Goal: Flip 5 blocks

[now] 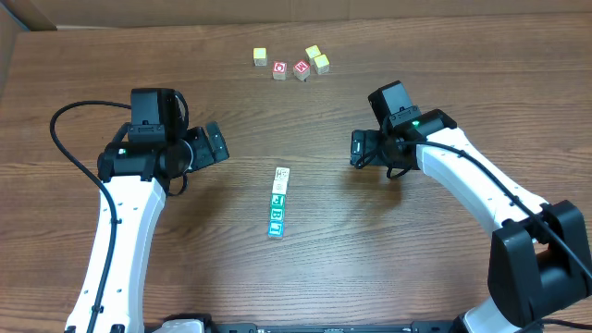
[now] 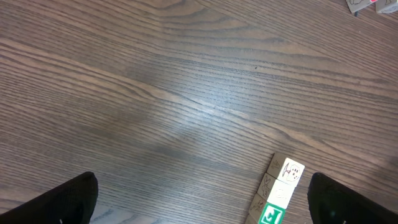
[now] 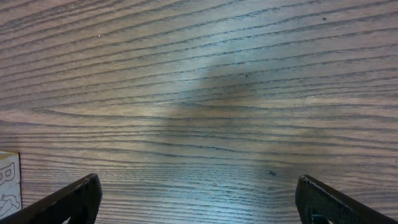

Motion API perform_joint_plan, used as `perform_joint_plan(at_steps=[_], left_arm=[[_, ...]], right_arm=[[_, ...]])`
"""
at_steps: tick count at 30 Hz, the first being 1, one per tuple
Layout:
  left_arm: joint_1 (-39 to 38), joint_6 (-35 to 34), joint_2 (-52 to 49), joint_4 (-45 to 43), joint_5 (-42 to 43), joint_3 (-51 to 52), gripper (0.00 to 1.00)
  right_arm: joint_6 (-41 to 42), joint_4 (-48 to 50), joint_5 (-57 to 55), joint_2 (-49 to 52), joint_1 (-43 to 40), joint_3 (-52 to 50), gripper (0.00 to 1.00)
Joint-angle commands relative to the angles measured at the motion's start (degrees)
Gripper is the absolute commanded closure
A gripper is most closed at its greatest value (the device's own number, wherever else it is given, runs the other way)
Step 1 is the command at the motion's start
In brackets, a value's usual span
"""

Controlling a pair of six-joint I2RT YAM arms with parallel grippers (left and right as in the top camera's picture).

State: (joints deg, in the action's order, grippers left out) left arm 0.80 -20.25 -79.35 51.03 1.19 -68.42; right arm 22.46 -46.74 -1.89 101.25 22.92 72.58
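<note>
The blocks (image 1: pixel 279 202) lie in a short row at the table's middle, white faces at the far end and teal-green faces at the near end. My left gripper (image 1: pixel 215 145) hangs open to their left, and my right gripper (image 1: pixel 357 148) hangs open to their right; neither touches them. In the left wrist view the row's white and green blocks (image 2: pixel 283 190) sit just inside the right fingertip (image 2: pixel 348 202), and the left gripper (image 2: pixel 202 205) holds nothing. In the right wrist view the right gripper (image 3: pixel 199 202) spans bare wood, with one white block (image 3: pixel 9 186) at the left edge.
At the table's far side sits a cluster of small cubes: a yellow cube (image 1: pixel 260 56), two red-faced cubes (image 1: pixel 280 69) (image 1: pixel 301 68) and two more yellow cubes (image 1: pixel 317 59). Black cables trail from both arms. The table is dark wood (image 1: pixel 416 259).
</note>
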Motion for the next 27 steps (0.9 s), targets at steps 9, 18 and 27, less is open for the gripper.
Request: perform_joint_plan(at_steps=[9,18,27], left_arm=[[-0.11,-0.35,-0.15,-0.09,-0.76,-0.31,0.00],[-0.11,-0.35,-0.15,-0.09,-0.76,-0.33,0.00],[-0.11,-0.35,-0.15,-0.09,-0.76,-0.33,0.00]], right_arm=[[-0.20,0.11,-0.37,-1.31,-0.07,0.55,0.00],[-0.20,0.09,-0.37,-13.60,-0.09,0.55,0.00],[-0.20,0.09,-0.37,-34.05,-0.09,0.55,0.00]])
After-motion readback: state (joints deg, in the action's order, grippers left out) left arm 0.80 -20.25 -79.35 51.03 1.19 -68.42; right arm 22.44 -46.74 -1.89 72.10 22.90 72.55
